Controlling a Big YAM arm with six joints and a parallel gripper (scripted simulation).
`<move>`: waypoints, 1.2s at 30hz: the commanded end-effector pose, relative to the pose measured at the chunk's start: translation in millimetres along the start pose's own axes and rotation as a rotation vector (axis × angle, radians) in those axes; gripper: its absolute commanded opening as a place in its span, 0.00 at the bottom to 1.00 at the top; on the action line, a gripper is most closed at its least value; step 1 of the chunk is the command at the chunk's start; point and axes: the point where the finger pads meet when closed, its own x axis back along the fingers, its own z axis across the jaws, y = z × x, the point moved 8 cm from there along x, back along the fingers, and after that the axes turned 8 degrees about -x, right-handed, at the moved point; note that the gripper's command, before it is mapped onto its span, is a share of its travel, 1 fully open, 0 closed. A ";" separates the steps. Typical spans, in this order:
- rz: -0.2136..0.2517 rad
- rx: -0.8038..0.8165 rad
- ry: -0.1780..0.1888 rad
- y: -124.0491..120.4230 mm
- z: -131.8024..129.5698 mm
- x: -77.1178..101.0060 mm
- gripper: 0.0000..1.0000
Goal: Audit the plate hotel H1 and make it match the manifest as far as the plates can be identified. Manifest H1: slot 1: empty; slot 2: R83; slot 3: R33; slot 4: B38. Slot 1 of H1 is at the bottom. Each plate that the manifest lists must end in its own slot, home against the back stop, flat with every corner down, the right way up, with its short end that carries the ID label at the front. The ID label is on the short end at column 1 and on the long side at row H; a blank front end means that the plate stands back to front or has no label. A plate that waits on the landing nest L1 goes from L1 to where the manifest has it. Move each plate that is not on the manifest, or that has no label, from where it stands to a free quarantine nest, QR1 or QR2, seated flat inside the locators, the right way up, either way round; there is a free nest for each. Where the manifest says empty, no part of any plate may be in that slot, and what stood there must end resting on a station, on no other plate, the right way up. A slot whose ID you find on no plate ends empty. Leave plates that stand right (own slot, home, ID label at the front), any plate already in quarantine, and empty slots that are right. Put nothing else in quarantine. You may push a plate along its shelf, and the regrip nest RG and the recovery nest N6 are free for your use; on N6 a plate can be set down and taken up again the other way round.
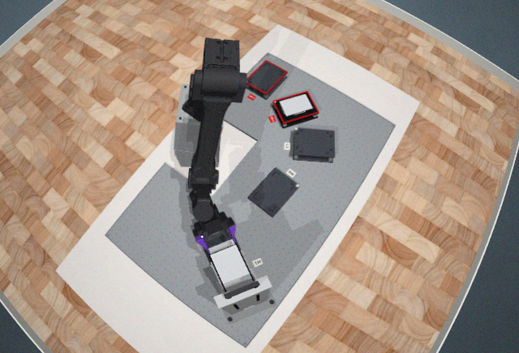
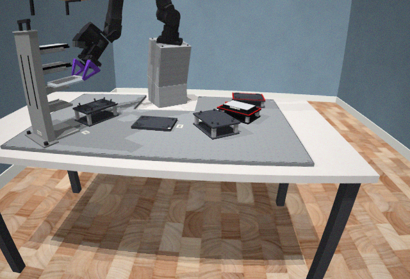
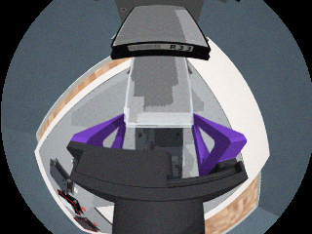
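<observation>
My gripper (image 1: 221, 245) (image 2: 78, 76) (image 3: 159, 118) is shut on a clear plate (image 2: 64, 81), gripping it by its near end. The plate is partly inside hotel H1 (image 1: 268, 284) (image 2: 41, 117), a little above the second shelf (image 2: 59, 88) from the bottom. No label is readable on its near edge. Just above stands a black-edged plate (image 2: 56, 66) (image 3: 161, 48), its front label reading R33. A white-topped plate (image 1: 230, 263) (image 2: 52, 46) stands in the top slot; its label is not readable. The bottom shelf (image 2: 61, 104) shows no plate. The gap to the back stop is hidden.
One red-rimmed nest (image 1: 299, 120) (image 2: 256, 111) bears a white-topped plate (image 1: 297, 105) (image 2: 239, 104); the other (image 1: 267, 77) (image 2: 248, 97) is empty. Nest L1 (image 1: 313, 144) (image 2: 216, 118), low nest N6 (image 1: 273, 191) (image 2: 154, 122) and another raised nest (image 2: 95, 106) near the hotel are empty.
</observation>
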 end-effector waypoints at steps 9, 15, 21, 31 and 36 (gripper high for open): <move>-0.028 0.007 -0.002 12.1 -2.0 -3.2 0.86; -0.028 0.007 -0.002 12.2 -2.0 -3.2 0.86; -0.028 0.007 -0.002 12.2 -2.0 -3.1 0.86; -0.022 -0.003 -0.001 14.7 -1.6 -11.9 0.86; -0.009 -0.002 0.004 10.7 0.6 -16.2 0.86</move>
